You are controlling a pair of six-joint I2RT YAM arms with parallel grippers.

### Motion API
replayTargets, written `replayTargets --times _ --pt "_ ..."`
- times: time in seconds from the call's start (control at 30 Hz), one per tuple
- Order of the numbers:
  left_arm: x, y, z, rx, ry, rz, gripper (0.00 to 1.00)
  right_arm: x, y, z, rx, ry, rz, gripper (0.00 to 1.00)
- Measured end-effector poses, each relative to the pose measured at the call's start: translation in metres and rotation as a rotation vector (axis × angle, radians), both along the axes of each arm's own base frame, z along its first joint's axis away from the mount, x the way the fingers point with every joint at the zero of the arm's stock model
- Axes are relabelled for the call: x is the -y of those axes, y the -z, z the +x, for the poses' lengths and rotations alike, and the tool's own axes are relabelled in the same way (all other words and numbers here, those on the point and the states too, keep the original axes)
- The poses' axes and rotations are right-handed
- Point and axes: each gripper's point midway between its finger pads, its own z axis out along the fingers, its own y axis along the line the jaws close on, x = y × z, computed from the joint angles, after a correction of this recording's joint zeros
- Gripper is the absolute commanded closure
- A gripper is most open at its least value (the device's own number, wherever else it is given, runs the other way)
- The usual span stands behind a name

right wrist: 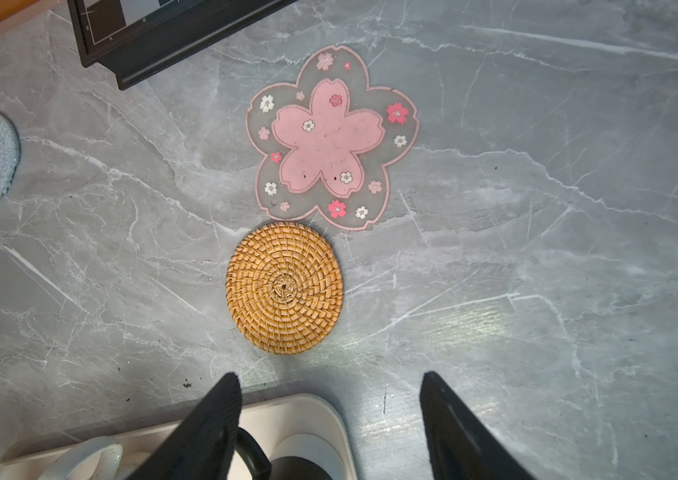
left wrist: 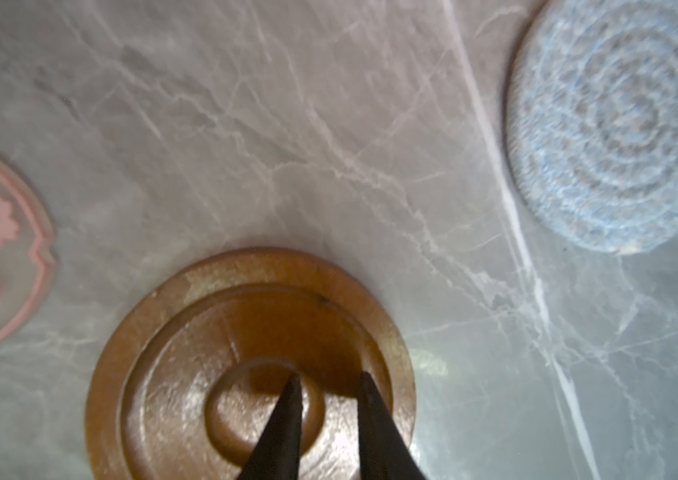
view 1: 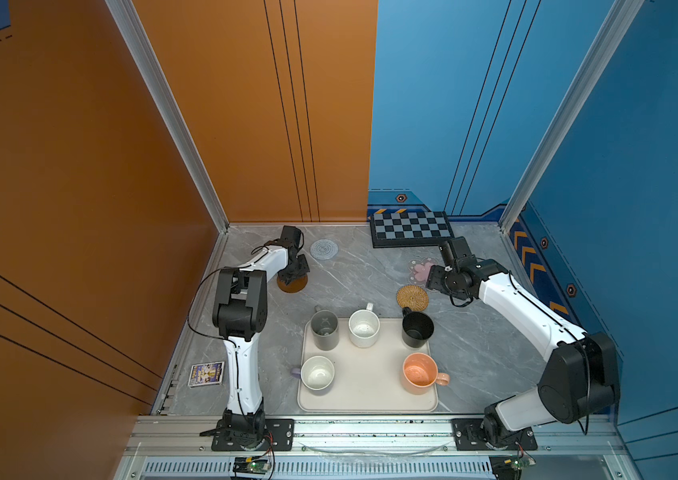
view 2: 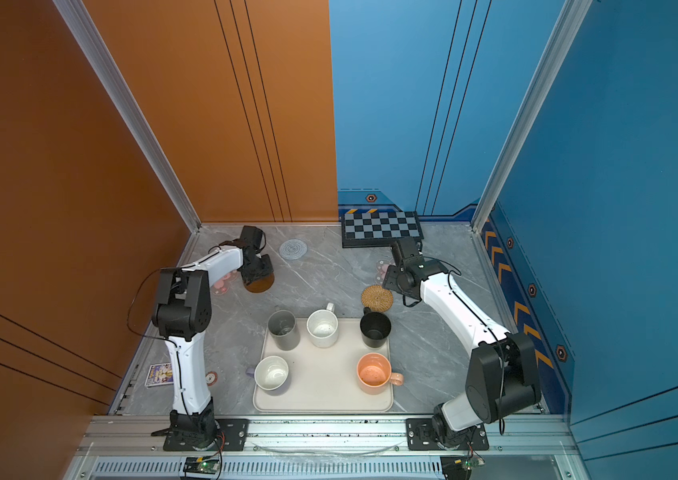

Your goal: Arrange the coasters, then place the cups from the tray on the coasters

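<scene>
My left gripper (left wrist: 329, 380) hangs low over the brown ringed coaster (left wrist: 188, 374), fingers a narrow gap apart with nothing between them. Beside it lie a grey-blue knitted coaster (view 1: 324, 249) and a pink-flower coaster (view 2: 221, 284). My right gripper (right wrist: 331, 384) stands open above the table, near the tan rattan coaster (right wrist: 284, 286) and another pink-flower coaster (right wrist: 331, 137). The cream tray (view 1: 370, 374) holds the grey (view 1: 324, 330), speckled white (view 1: 364, 328), black (view 1: 417, 329), peach (view 1: 420, 374) and lavender (view 1: 317, 374) cups, all upright.
A black-and-grey chequered board (view 1: 410, 227) lies against the back wall, close behind the right gripper. A picture card (view 1: 206, 374) and a small red-and-white sticker (view 2: 211, 378) lie near the left arm's base. Walls close in the table on three sides.
</scene>
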Motion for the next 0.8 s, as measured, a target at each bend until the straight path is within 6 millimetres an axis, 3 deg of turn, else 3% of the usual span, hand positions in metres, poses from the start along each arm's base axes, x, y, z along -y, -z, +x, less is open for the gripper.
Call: replayTargets --times 0.07,0.17,0.33,0.43,0.53,0.8 --pt "0.004 -0.006 -0.011 -0.007 0.014 -0.005 0.67 -0.001 0.0 0.0 0.0 -0.004 0.0 0.29" --pt "0.018 -0.04 -0.023 0.038 0.058 -0.013 0.63 -0.006 0.002 -0.002 -0.005 -0.016 -0.002 0.3" --pt "0.035 -0.144 -0.029 0.263 0.1 -0.075 0.6 -0.014 0.016 -0.003 -0.04 -0.039 -0.015 0.32" --pt "0.029 -0.184 -0.037 0.347 0.091 -0.099 0.59 -0.021 0.03 -0.004 -0.076 -0.062 -0.031 0.34" --pt "0.023 -0.188 -0.046 0.354 0.08 -0.107 0.59 -0.027 0.049 -0.005 -0.123 -0.086 -0.052 0.4" --pt "0.013 -0.141 -0.078 0.207 0.057 -0.115 0.59 -0.043 0.096 0.007 -0.211 -0.134 -0.087 0.51"
